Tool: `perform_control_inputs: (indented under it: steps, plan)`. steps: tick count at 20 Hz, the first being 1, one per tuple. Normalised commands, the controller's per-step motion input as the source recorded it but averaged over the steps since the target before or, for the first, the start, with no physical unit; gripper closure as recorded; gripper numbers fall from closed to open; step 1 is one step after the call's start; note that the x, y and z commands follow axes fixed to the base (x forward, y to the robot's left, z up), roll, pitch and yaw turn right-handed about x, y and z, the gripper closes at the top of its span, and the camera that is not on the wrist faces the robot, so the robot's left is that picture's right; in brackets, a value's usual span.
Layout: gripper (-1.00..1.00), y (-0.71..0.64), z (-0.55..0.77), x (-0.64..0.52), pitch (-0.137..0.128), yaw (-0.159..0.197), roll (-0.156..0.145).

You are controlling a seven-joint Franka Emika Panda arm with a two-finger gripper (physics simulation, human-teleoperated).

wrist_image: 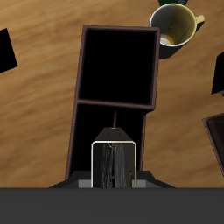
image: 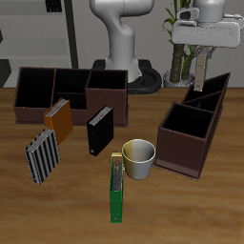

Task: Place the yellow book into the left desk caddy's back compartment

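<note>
Here the yellow book (image: 203, 69), a thin pale slab with light page edges, hangs upright in the jaws of the gripper (image: 204, 55), which are clenched on its top edge. It is directly above the left desk caddy (image: 193, 127), over the back compartment (image: 211, 95) with the taller, slanted walls. The wrist view looks straight down the book's narrow edge (wrist_image: 115, 164) into that dark section. The caddy is a maroon-brown open box split by partitions. Just beside its lower square section stands a cream mug (image: 139, 158), glossy and round. Beside the mug a green book (image: 116, 186) stands on the wood-grain desk (image: 67, 214). Farther from the caddy a black book (image: 99, 132) stands upright.
</note>
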Motion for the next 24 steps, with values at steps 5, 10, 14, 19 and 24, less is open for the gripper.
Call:
perform_control_inputs:
  steps: [5, 10, 14, 19, 24]
  plan:
    - [1.00, 0.06, 0.05, 0.16, 0.043, -0.018, 0.007]
    - [1.00, 0.20, -0.10, 0.12, 0.039, 0.020, 0.043]
    - [1.00, 0.00, -0.06, 0.16, 0.020, -0.006, -0.014]
    - [1.00, -0.08, 0.04, 0.14, -0.011, 0.011, -0.022]
    - [1.00, -0.05, 0.06, 0.08, -0.013, -0.003, -0.017]
